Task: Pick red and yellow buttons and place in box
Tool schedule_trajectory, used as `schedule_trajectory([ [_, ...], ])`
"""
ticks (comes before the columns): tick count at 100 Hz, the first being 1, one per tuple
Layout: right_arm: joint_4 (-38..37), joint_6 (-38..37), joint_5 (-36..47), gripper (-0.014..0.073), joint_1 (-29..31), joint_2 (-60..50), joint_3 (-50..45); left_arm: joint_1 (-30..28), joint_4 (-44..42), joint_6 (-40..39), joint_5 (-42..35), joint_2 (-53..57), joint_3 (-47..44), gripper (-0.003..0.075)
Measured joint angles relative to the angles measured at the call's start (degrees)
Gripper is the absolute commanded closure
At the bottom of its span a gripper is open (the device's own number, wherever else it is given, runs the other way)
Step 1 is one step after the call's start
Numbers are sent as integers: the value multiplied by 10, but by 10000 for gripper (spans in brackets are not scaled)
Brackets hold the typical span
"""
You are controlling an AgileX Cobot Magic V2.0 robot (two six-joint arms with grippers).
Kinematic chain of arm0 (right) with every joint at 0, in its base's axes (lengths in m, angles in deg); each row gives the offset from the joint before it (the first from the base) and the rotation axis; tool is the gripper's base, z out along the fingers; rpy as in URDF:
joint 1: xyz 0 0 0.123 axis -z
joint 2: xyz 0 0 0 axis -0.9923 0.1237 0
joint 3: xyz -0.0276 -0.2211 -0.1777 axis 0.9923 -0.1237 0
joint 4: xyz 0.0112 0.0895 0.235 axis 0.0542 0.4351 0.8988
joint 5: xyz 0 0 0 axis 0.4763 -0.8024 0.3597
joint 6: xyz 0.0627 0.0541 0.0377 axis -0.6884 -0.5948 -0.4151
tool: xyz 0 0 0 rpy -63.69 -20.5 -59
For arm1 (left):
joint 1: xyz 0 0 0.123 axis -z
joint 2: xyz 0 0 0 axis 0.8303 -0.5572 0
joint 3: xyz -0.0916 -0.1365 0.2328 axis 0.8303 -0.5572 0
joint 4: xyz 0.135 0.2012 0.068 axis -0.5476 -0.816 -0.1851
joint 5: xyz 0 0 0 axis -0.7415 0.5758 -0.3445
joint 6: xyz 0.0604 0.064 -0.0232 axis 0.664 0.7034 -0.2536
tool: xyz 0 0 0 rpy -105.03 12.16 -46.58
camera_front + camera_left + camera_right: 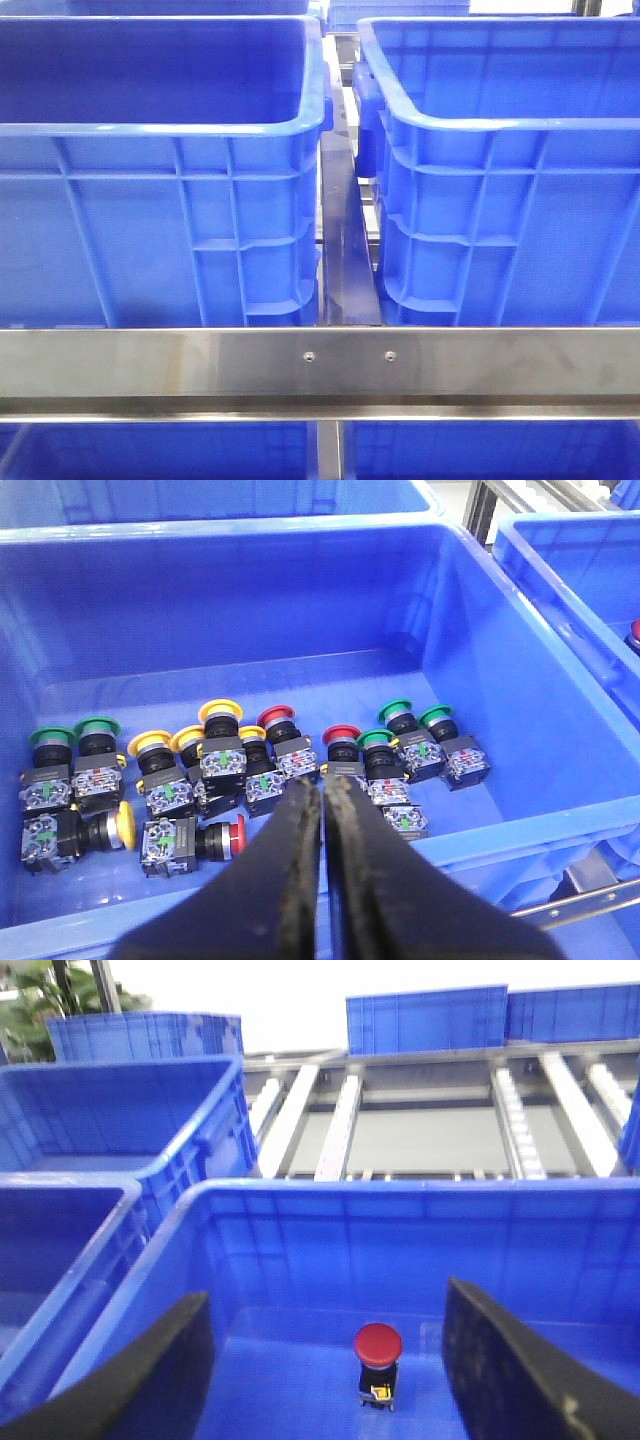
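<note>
Buttons (red, yellow, green) lie clustered on the floor of the left bin, under the left gripper, jaws closed and empty. One red button stands upright in the right bin, between the wide-open right gripper fingers.

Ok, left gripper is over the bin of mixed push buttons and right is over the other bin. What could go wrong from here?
1. The left gripper is shut above tightly packed buttons; the red-capped button touches a yellow-capped button, so a descent may nudge or grab two.
2. Green-capped buttons crowd the red mushroom button; a wrong pick is possible.
3. The open right gripper straddles the lone red button in the blue plastic crate; lowering could topple it.
</note>
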Motion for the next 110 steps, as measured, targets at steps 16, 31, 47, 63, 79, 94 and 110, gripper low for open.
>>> schedule_trajectory([
  [16, 8, 0, 9, 457, 0, -59, -28, 0, 0, 0, 0, 0, 0, 739],
  [31, 9, 0, 10, 702, 0, -80, -30, 0, 0, 0, 0, 0, 0, 739],
  [47, 10, 0, 10, 709, 0, -80, -31, 0, 0, 0, 0, 0, 0, 738],
  [63, 10, 0, 10, 709, 0, -80, -31, 0, 0, 0, 0, 0, 0, 671],
  [79, 10, 0, 10, 709, 0, -80, -31, 0, 0, 0, 0, 0, 0, 434],
  [94, 11, 0, 10, 709, 0, -80, -31, 0, 0, 0, 0, 0, 0, 204],
  [110, 11, 0, 10, 709, 0, -80, -31, 0, 0, 0, 0, 0, 0, 185],
])
